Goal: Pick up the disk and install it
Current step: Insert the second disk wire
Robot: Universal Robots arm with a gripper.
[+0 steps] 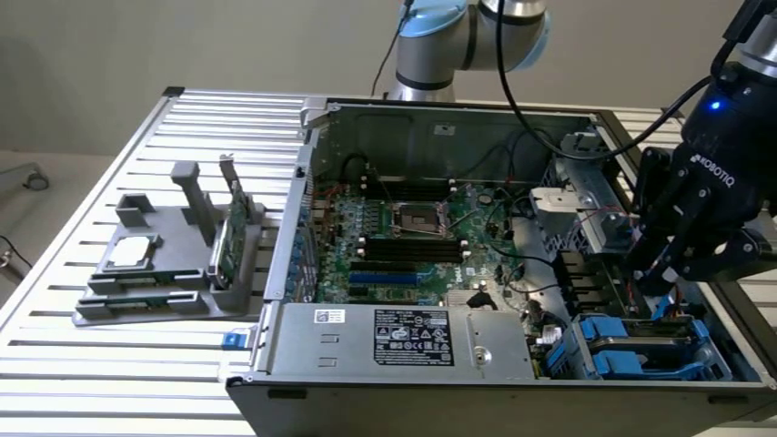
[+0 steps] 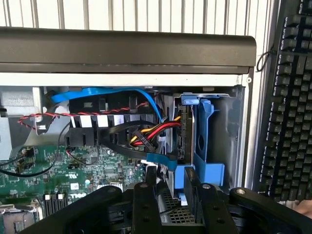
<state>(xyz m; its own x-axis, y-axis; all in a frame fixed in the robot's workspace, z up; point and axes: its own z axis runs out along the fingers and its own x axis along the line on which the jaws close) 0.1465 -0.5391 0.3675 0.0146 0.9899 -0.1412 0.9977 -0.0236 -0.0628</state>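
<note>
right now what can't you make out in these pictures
- The disk: in the wrist view it is seen edge-on in its blue frame, with cables in front, so its label and seating are hidden.
- The tool: in the wrist view the picture's edge cuts it off; whether it touches the frame is unclear.
- Drive bay: in the exterior view the tool covers part of it.
- Label on the power supply: too small to read in the exterior view.
</note>
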